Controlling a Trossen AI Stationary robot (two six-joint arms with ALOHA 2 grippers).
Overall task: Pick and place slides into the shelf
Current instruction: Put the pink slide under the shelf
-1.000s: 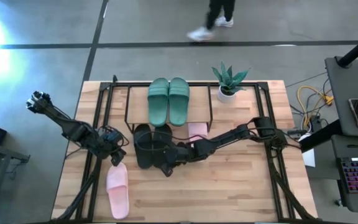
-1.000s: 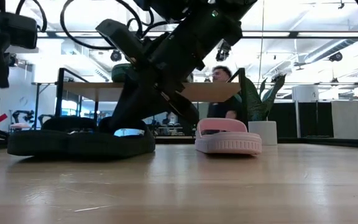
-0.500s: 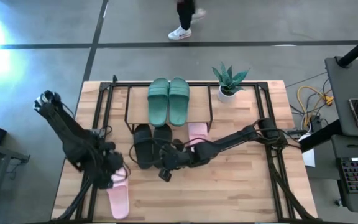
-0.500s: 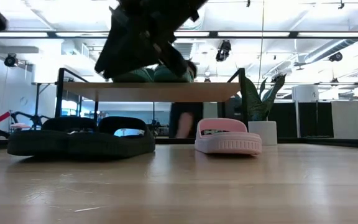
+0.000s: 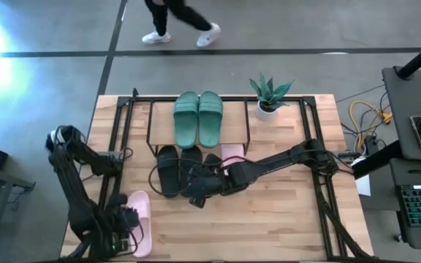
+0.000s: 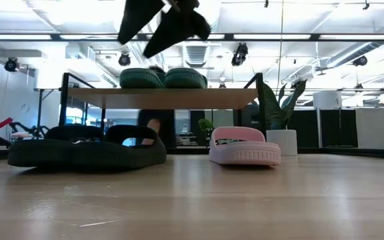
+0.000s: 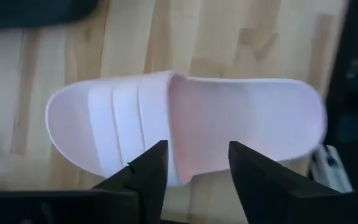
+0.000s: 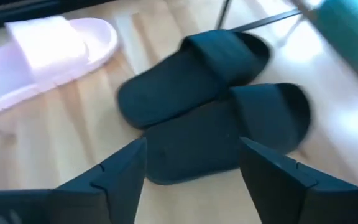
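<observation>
A: Edges first. Loose pink slide [image 5: 139,220] lies at the surface's [image 5: 269,226] front-left, close to the left edge rail, toe end pointing toward the shelf [image 5: 152,120]. The front-right half of the surface is bare wood, plenty of room there.

B: Left gripper [image 7: 194,163]?

A: Above that pink slide, near the front-left corner. Wrist view: fingers spread, nothing between them, the slide's strap edge and footbed show in the gap. Cannot tell if they touch it.

B: Right gripper [image 8: 191,168]?

A: Out over the middle of the surface, raised, just in front of the black pair [image 5: 177,169]. Fingers apart, empty. In the low view it hangs well above the shelf's top board.

B: Where's everything else?

A: Green pair [image 5: 198,118] side by side on the shelf's wood top. Black pair touching each other on the surface under the shelf's front edge, heels sticking out forward. Second pink slide [image 5: 232,154] just right of them, partly under the shelf. Potted plant [image 5: 269,96] at the back, beside the shelf's right end.

B: Anything off the surface?

A: A person's legs [image 5: 177,18] on the floor behind.
</observation>
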